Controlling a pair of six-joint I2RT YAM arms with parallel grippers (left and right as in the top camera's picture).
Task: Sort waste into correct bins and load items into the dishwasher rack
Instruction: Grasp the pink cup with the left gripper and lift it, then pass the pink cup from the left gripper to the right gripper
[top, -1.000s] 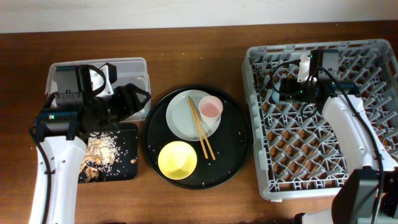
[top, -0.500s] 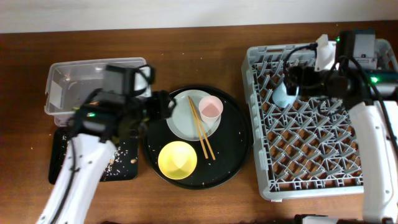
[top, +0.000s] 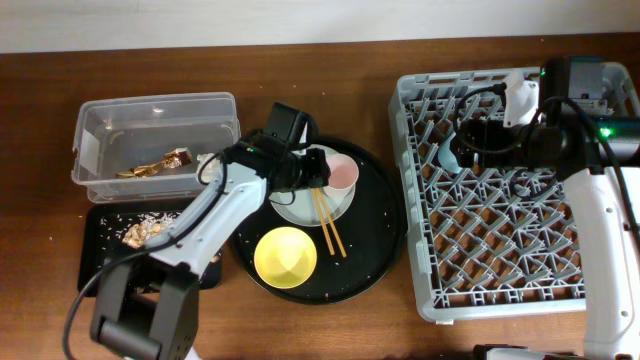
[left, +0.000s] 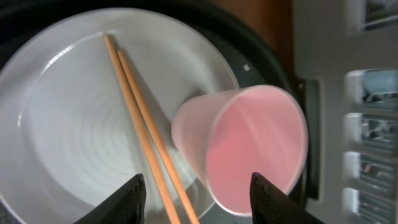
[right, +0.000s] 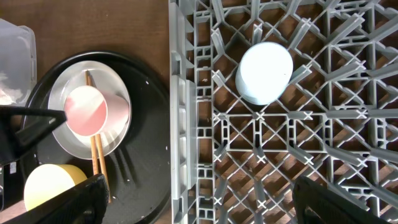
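Observation:
My left gripper (top: 318, 170) (left: 198, 186) is open, just left of the pink-white cup (top: 340, 173) (left: 249, 143), which sits on the right edge of the white plate (top: 295, 195) (left: 68, 124). The wooden chopsticks (top: 325, 215) (left: 140, 124) lie across the plate between the jaws. My right gripper (top: 478, 140) (right: 199, 190) is open and empty above the grey rack (top: 520, 300) (right: 186, 124). The light blue cup (top: 451, 154) (right: 264, 73) stands upside down in the rack's far left part. The yellow bowl (top: 285, 256) sits in front of the plate. I cannot make out the tissue.
Plate, cup and bowl rest on a large round black tray (top: 375, 240). The clear box (top: 150, 120) at the far left holds the gold-brown wrapper (top: 165, 161). The flat black tray (top: 105, 220) in front of it holds tan food scraps (top: 140, 232).
My left arm swung right from the bins to the plate and pink-white cup. My right gripper drew back from the light blue cup, which stays in the rack.

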